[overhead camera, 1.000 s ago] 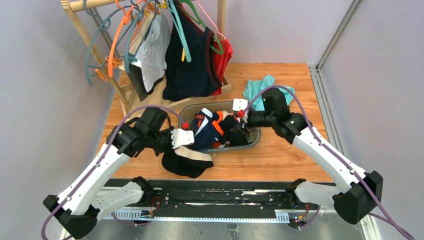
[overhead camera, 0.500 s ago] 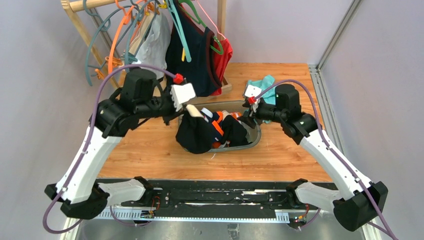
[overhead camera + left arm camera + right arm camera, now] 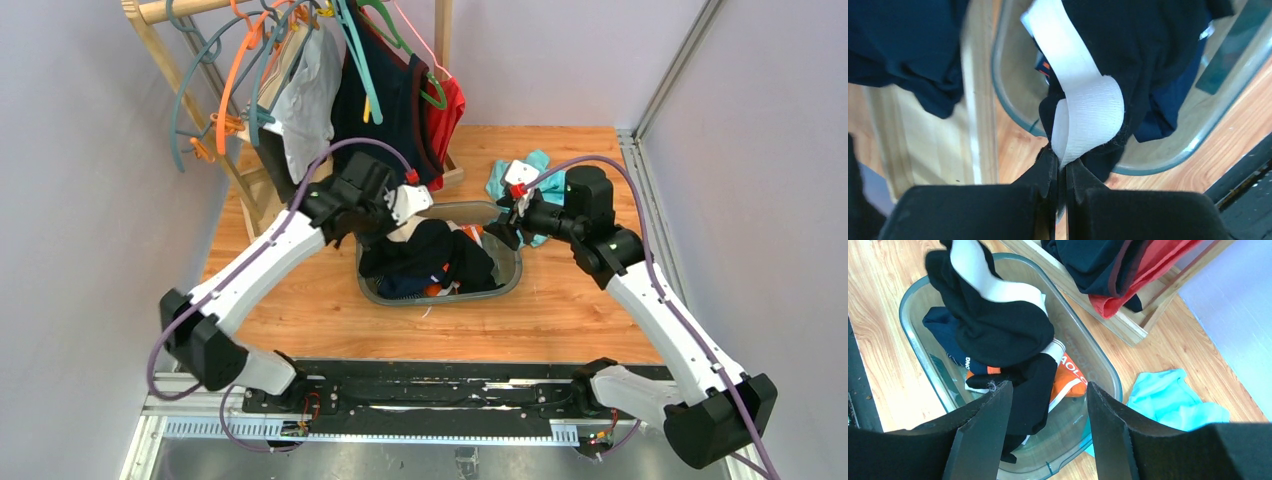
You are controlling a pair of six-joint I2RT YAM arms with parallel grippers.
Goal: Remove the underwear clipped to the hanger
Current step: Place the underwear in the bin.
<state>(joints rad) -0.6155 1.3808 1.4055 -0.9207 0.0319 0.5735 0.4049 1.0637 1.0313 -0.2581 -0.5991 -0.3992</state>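
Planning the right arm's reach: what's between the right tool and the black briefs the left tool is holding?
Right wrist view: black cloth and an orange piece, piled in the bin, lie between the right tool and the black briefs.

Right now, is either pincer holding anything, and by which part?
Left pincer is shut on the black fabric briefs, pinching their folded white elastic waistband. Right pincer is open and holds nothing.

Wooden tabletop (image 3: 560, 320), pale lilac walls (image 3: 90, 200) around it, wooden clothes rack (image 3: 160, 10) at its far-left corner, aluminium rail (image 3: 645, 200) along its right edge
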